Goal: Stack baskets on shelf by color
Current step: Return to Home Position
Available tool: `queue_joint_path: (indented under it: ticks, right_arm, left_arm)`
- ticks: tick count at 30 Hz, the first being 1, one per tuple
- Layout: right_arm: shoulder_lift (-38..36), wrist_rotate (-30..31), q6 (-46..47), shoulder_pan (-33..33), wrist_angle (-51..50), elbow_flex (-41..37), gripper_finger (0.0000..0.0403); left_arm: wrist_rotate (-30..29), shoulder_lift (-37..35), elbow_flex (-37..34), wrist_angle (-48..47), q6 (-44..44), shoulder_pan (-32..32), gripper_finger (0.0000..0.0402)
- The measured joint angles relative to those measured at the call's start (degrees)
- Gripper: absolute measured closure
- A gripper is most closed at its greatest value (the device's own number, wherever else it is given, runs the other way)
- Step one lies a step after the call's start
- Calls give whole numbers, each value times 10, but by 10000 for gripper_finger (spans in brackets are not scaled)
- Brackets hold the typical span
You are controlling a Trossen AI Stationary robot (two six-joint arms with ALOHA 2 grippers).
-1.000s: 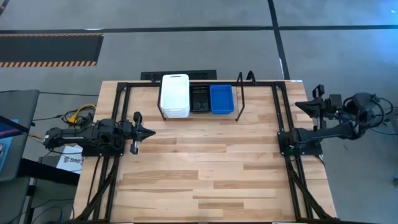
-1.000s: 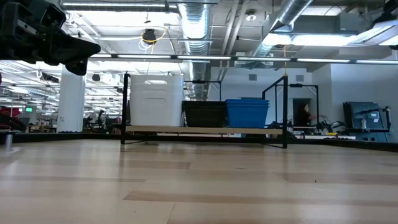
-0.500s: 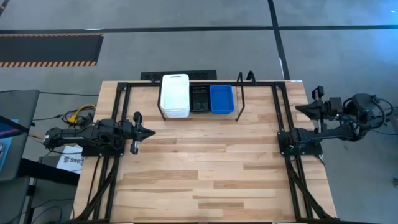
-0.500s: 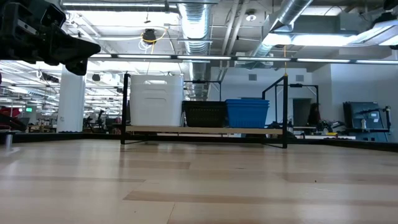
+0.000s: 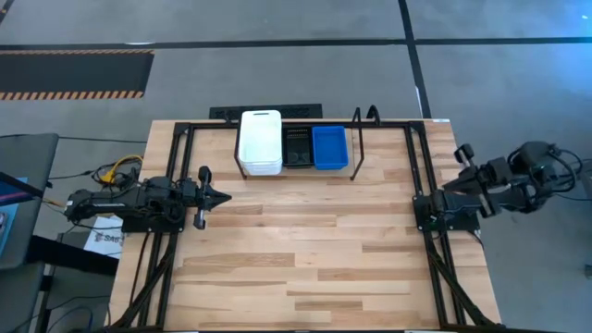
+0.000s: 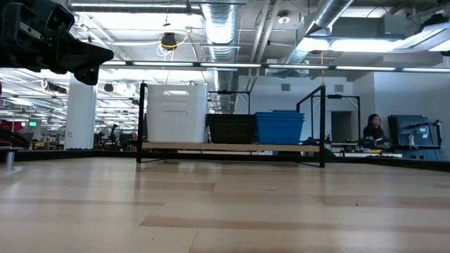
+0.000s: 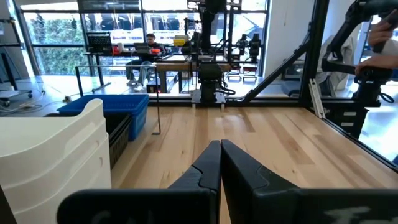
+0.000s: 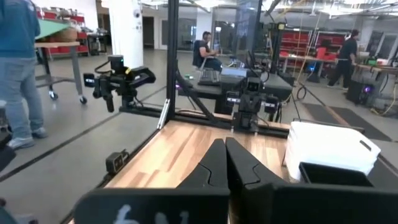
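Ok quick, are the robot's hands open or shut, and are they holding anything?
Left gripper: shut, holding nothing, at the left edge of the table.
Right gripper: shut, holding nothing, just inside the table's right edge.

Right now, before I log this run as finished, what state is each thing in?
white baskets: stacked, at the shelf's left end.
black basket: on the shelf, between white and blue; count unclear.
blue baskets: stacked on the shelf, right of the black.
shelf: upright at the table's far edge.
left gripper: fingers shut, empty, near the table's left edge.
right gripper: fingers shut, empty, near the table's right edge.
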Motion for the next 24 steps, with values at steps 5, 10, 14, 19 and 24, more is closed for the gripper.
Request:
queue_joint_path:
  ticks: [5,10,14,19,24]
  right_arm:
    - [0,-20,-7,-13,30,-24,402]
    - [0,-20,-4,-13,74,-52,402]
    - [0,-19,-4,-13,107,-61,402]
    - [0,-19,-2,-13,109,-62,402]
    - [0,-19,-11,-12,163,-92,402]
  left_arm:
    - [0,0,0,0,0,0,401]
    - [0,0,0,0,0,0,401]
    - [0,0,0,0,0,0,402]
    - [0,0,0,0,0,0,401]
    - [0,0,0,0,0,0,401]
